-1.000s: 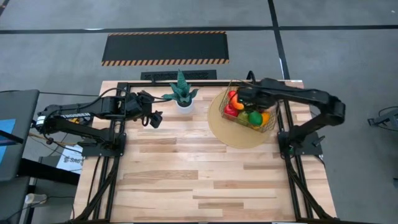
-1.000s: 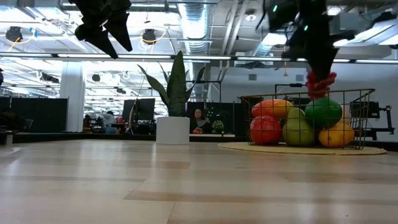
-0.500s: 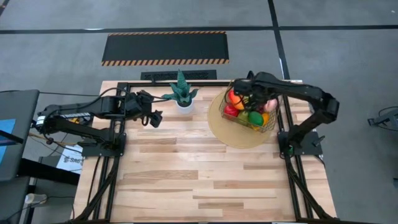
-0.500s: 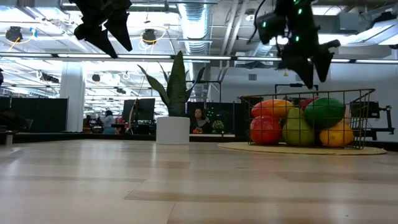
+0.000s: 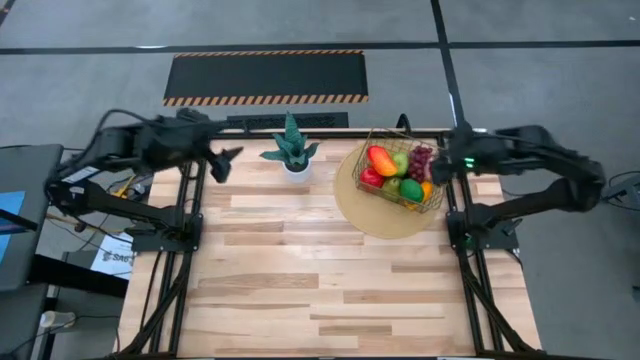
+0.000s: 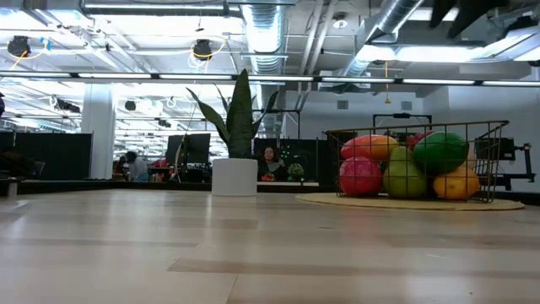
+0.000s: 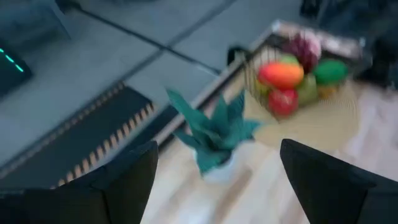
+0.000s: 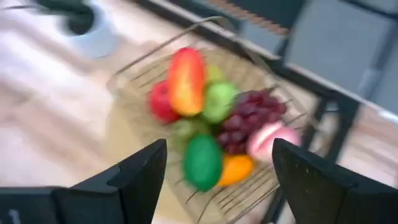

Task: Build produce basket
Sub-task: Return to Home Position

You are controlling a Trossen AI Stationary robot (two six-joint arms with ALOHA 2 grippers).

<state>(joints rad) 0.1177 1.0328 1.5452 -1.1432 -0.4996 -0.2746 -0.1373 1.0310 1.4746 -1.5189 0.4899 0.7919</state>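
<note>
The wire basket (image 5: 436, 203) stands on a round tan mat (image 5: 362, 215) at the table's far right. It holds the produce: a red-orange mango (image 8: 186, 71), purple grapes (image 8: 249, 118), a peach (image 8: 272, 140), a green piece (image 8: 202, 160) and a red apple (image 8: 160, 103). My right gripper (image 8: 219, 144) hangs open above and to the right of the basket (image 8: 127, 73), with nothing between its fingers. My left gripper (image 7: 217, 149) is raised at the far left (image 5: 225, 160), open and empty, facing the potted plant.
A potted green plant (image 5: 291, 151) in a white pot stands at the far edge between the two grippers. The dark arm frames (image 5: 180, 235) run along both sides of the table. The wooden tabletop (image 5: 310, 280) stretches toward the near edge.
My right gripper has opened and let the grapes go into the basket, where they now lie on the other produce. It has then risen and drawn back toward the table's right edge. My left gripper has risen and pulled back toward the far left.
</note>
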